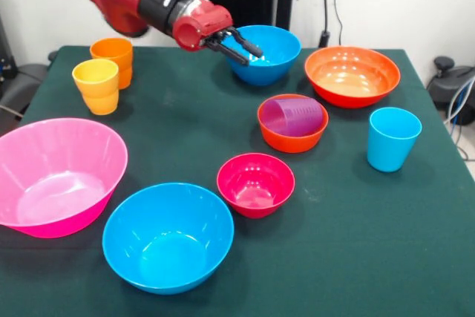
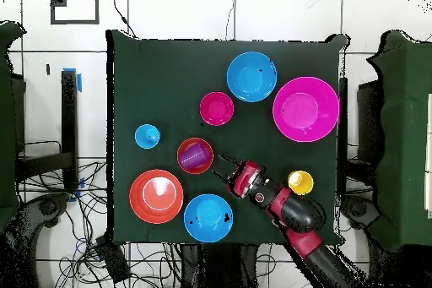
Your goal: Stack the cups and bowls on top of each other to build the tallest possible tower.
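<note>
My gripper (image 1: 247, 49) is open and empty, raised above the table in front of the far blue bowl (image 1: 276, 61). In the overhead view the gripper (image 2: 222, 167) is just right of the small orange bowl (image 2: 180, 156). The purple tumbler (image 1: 295, 116) lies on its side inside the small orange bowl (image 1: 289, 141). The small crimson bowl (image 1: 255, 183) stands apart, empty. The light blue cup (image 1: 392, 139) stands upright at the right. The yellow cup (image 1: 97, 85) and orange cup (image 1: 113, 57) stand together at the far left.
The wide orange bowl (image 1: 352, 76) sits at the far right. The huge pink bowl (image 1: 58, 176) and the near blue bowl (image 1: 168, 237) sit at the front left. Cables hang behind the table.
</note>
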Controlling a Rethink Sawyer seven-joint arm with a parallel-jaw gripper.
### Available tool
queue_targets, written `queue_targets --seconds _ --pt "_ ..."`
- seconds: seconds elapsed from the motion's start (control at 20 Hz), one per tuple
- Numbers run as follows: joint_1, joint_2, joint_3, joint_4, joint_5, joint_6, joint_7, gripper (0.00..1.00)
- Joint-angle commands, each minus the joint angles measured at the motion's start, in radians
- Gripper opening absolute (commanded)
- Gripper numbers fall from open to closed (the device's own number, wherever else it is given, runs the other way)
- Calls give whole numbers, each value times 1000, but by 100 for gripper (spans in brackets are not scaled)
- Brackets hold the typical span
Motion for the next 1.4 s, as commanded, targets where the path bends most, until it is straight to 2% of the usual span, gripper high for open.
queue_targets --seconds 0.05,0.15,0.35,0.5,0.6,0.65,0.75,0.8,0.9,0.95,1.05,1.15,1.3,1.4 --pt "164 -365 -156 -115 79 142 94 100" --pt "189 -388 -210 -164 39 128 52 100" --pt "220 -416 -261 -193 2 64 44 100" --pt "242 -474 -259 -161 12 39 58 100" --pt "241 -511 -247 -146 13 78 25 100" --pt "195 -510 -187 -106 30 102 -6 100" --pt "61 -423 -23 5 84 90 -36 100" --pt "22 -389 20 43 97 88 -43 100" --pt "-79 -258 108 136 102 28 -51 100" --pt "-107 -200 114 151 93 -1 -58 100" --pt "-153 -69 112 152 87 7 -100 100" --pt "-182 46 111 114 84 44 -159 100" --pt "-245 184 152 115 112 98 -187 100" --pt "-269 247 188 105 112 132 -216 100"
